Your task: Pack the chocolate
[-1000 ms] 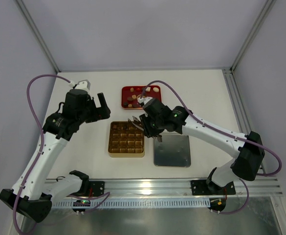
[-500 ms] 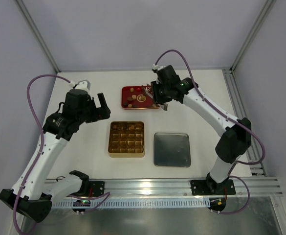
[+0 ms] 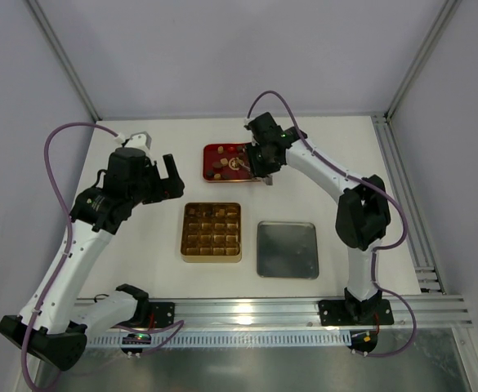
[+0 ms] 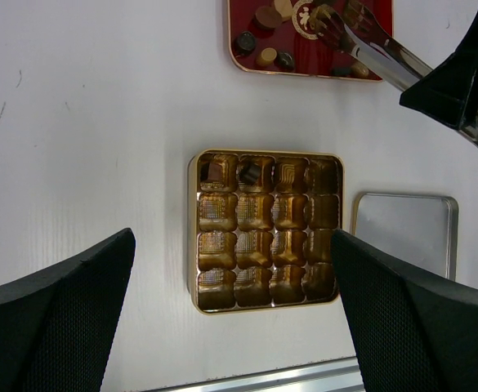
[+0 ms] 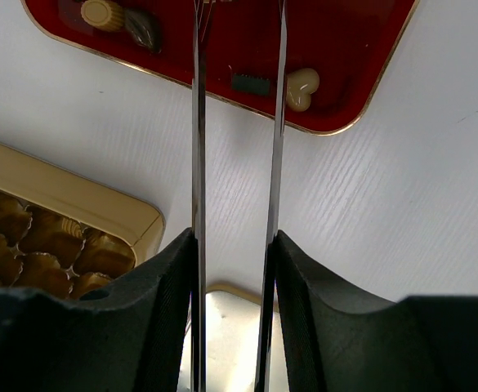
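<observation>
Above the red rectangular tray (image 5: 353, 49), the right gripper (image 4: 337, 16), jaws parted (left gripper (image 4: 232, 245) gaping), should be straddling one chocolate (image 5: 301, 88) squarely.

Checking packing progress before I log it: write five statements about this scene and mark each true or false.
1. Two chocolates sit in the box. True.
2. The right gripper hangs over the box. False: it is over the red tray.
3. The left gripper is open and empty. True.
4. The silver lid covers the box. False: it lies beside the box.
5. The red tray is empty. False: several pieces lie in it.
</observation>
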Robot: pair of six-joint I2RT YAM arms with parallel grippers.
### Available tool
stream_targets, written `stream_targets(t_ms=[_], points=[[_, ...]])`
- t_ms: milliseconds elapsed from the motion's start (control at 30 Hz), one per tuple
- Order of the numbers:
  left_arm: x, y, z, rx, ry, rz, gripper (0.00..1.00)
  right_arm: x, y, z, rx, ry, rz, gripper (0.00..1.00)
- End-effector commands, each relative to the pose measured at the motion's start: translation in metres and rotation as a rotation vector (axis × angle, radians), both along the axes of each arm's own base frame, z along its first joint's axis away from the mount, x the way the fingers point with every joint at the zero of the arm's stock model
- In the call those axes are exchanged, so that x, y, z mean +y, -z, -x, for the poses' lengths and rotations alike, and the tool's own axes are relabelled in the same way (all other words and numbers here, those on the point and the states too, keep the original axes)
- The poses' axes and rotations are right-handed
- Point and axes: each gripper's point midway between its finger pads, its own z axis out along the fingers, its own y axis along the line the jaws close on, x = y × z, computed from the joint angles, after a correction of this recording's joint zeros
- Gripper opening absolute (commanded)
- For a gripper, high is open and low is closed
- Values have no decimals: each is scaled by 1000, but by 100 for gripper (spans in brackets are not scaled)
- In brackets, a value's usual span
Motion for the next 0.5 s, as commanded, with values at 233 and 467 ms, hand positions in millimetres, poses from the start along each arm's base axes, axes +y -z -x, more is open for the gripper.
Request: stream_targets(t_ms=[233, 467], points=[[-2, -11, -1, -32, 14, 12, 100, 10, -14, -19, -54, -17, -13, 44], [-1, -11, 0, -33, 11, 10, 100, 11, -6, -23, -39, -20, -13, 44]])
